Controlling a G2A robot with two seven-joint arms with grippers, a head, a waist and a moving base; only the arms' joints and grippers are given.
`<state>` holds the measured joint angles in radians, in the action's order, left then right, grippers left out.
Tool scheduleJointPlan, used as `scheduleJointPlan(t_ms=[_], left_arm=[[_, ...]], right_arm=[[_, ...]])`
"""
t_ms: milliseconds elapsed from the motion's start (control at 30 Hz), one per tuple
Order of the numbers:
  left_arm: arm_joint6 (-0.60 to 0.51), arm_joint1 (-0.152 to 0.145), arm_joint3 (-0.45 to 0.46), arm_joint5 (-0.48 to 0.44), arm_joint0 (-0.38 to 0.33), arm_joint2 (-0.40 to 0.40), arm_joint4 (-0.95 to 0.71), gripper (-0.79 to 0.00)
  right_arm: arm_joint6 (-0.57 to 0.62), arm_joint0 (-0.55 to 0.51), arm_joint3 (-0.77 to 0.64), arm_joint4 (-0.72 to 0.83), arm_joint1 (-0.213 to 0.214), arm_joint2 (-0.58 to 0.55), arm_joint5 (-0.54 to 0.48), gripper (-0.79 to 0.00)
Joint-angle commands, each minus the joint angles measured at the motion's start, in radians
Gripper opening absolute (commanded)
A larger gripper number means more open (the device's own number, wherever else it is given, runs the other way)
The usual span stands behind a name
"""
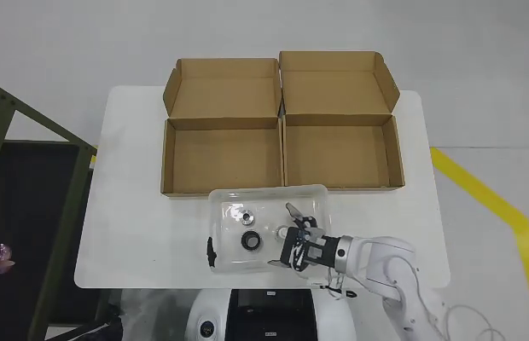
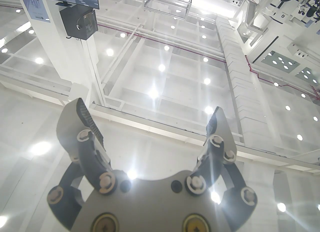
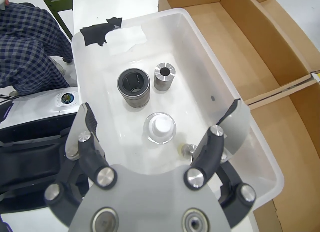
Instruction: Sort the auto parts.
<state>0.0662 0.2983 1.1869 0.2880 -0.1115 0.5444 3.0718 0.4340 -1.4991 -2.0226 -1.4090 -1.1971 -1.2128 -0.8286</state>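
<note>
— Where are the parts?

— All in the clear tub (image 1: pixel 264 189), lower centre of the top view. A metal sleeve (image 3: pixel 133 90) with a black bore stands upright, with a smaller steel cylinder (image 3: pixel 164 76) just beside it. A clear round cap (image 3: pixel 160 128) with a white middle is near them, and a small metal piece (image 3: pixel 187 150) sits close to the tub wall, partly hidden by a finger.

— And the pincers?

— The right pincer (image 3: pixel 160 106) hangs over the tub's right half in the top view, fingers apart, nothing between them. The left pincer (image 2: pixel 147 106) is spread wide too — it points at the ceiling and holds nothing.

— What's around the tub?

— A scrap of black tape (image 3: pixel 100 31) is on its rim. Just above it in the top view, two open cardboard boxes touch side by side — the left box (image 1: pixel 222 158) and the right box (image 1: pixel 337 153). Everything rests on the white worktop (image 1: pixel 128 170).
</note>
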Motion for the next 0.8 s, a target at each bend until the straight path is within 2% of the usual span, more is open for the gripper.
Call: scheduleJointPlan(t_ms=[0, 200, 300, 367, 400, 600, 633, 700, 767], left_arm=[[0.0, 0.0, 0.0, 0.0, 0.0, 0.0, 0.0, 0.0], [0.0, 0.0, 0.0, 0.0, 0.0, 0.0, 0.0, 0.0], [0.0, 0.0, 0.0, 0.0, 0.0, 0.0, 0.0, 0.0], [0.0, 0.0, 0.0, 0.0, 0.0, 0.0, 0.0, 0.0], [0.0, 0.0, 0.0, 0.0, 0.0, 0.0, 0.0, 0.0], [0.0, 0.0, 0.0, 0.0, 0.0, 0.0, 0.0, 0.0], [0.0, 0.0, 0.0, 0.0, 0.0, 0.0, 0.0, 0.0], [0.0, 0.0, 0.0, 0.0, 0.0, 0.0, 0.0, 0.0], [0.0, 0.0, 0.0, 0.0, 0.0, 0.0, 0.0, 0.0]], right_arm=[[0.005, -0.002, 0.007, 0.016, 0.003, -0.006, -0.003, 0.0], [0.017, 0.004, 0.027, 0.04, 0.01, -0.015, 0.002, 0.0], [0.023, 0.009, 0.039, 0.046, 0.013, -0.015, 0.007, -0.132], [0.025, 0.015, 0.046, 0.05, 0.015, -0.014, 0.01, -0.135], [0.028, 0.019, 0.05, 0.049, 0.015, -0.012, 0.012, -0.172], [0.04, 0.043, 0.078, 0.046, 0.018, 0.008, 0.028, -0.222], [0.043, 0.046, 0.082, 0.044, 0.018, 0.011, 0.03, -0.259], [0.045, 0.051, 0.089, 0.04, 0.02, 0.016, 0.032, -0.394], [0.045, 0.055, 0.091, 0.033, 0.021, 0.02, 0.03, -0.437]])
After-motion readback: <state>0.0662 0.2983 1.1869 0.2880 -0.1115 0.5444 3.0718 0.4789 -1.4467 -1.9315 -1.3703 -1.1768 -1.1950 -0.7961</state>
